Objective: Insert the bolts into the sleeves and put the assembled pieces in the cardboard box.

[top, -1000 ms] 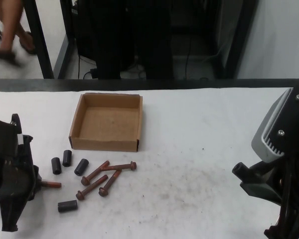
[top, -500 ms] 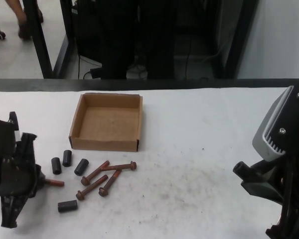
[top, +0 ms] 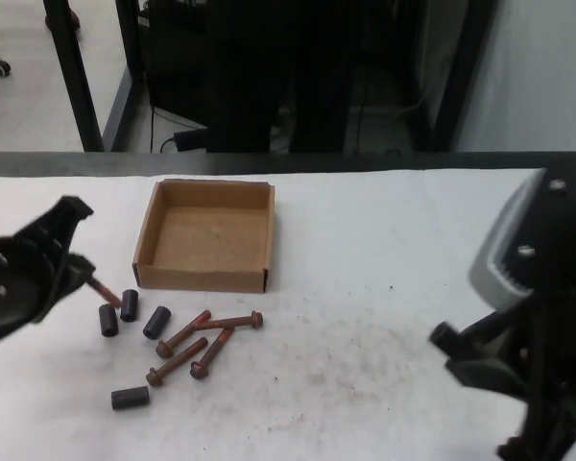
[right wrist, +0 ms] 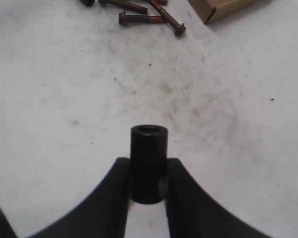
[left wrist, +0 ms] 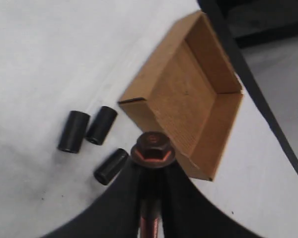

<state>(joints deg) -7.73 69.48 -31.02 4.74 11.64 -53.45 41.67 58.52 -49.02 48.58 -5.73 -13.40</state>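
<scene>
The cardboard box stands far on the bench (left of the middle). Near of it lie three sleeves, with four bolts to their right. One more sleeve lies nearest.

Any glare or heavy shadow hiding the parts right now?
High view: no glare, bench evenly lit, loose bolts cast only faint shadows. Left wrist view: the held bolt stands out, rusty against the black left hand. Right wrist view: the black sleeve blends into the dark right hand low down.

Bright, even light covers the white surface; the cardboard box casts only a faint shadow; the room behind is dim.
</scene>
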